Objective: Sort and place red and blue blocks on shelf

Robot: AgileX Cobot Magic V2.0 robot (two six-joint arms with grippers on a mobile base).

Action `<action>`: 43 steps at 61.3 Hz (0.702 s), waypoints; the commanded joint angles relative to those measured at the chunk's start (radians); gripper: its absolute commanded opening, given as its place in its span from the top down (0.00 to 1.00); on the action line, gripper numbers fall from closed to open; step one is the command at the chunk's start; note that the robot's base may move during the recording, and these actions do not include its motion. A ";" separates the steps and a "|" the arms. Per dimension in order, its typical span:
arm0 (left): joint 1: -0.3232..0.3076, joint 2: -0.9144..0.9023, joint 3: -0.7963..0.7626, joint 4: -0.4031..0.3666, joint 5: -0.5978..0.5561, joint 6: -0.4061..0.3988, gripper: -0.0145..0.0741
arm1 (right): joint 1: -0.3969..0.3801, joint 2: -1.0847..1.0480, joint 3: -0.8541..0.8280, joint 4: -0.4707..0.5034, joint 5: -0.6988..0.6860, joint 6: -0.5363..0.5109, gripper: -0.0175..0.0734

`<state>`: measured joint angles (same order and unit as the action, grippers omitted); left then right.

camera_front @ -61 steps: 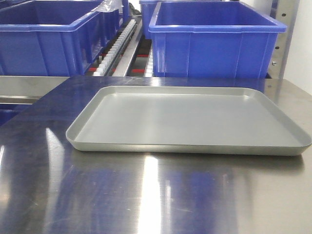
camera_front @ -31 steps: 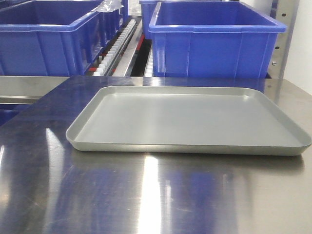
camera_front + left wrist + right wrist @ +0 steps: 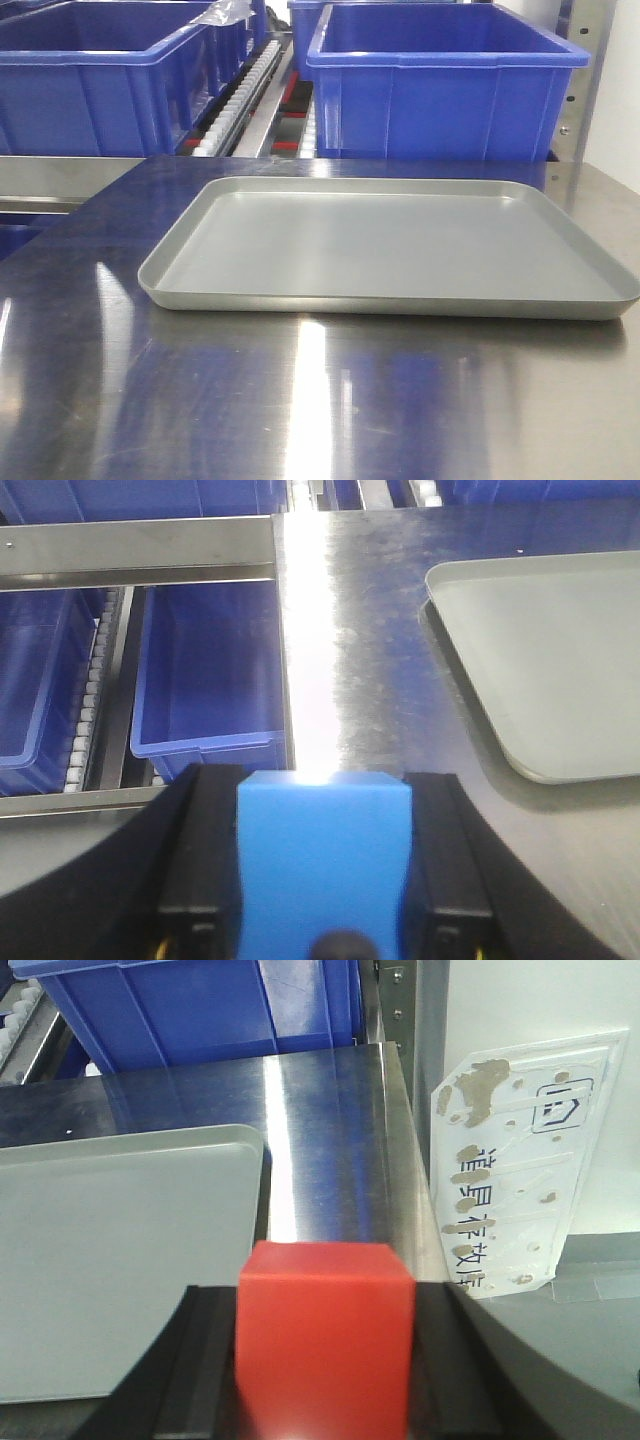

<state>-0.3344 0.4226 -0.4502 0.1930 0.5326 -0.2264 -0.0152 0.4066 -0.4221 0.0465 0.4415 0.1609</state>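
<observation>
Tray [image 3: 380,304] not moved; left jaws grip one blue block [image 3: 323,860], right jaws one red block [image 3: 325,1340].

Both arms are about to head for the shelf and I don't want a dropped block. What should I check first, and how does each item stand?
1. The left gripper clamps the small matte blue cube: ok.
2. The right gripper clamps the small matte red cube: ok.
3. No block left on the shallow grey metal tray: ok.
4. Front rail of the steel shelf unobstructed in the left wrist view: ok.
5. Free spot beside the large blue plastic bins: cannot tell.
</observation>
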 commanded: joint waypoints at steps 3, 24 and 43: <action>-0.001 0.005 -0.030 0.007 -0.071 -0.008 0.69 | -0.006 0.002 -0.029 -0.004 -0.093 -0.002 0.74; -0.001 0.005 -0.030 0.007 -0.071 -0.008 0.69 | -0.006 0.002 -0.029 -0.004 -0.093 -0.002 0.74; -0.001 0.005 -0.030 0.007 -0.071 -0.008 0.69 | -0.006 0.002 -0.029 -0.004 -0.093 -0.002 0.74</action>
<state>-0.3344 0.4226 -0.4502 0.1930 0.5326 -0.2264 -0.0152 0.4056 -0.4221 0.0465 0.4415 0.1609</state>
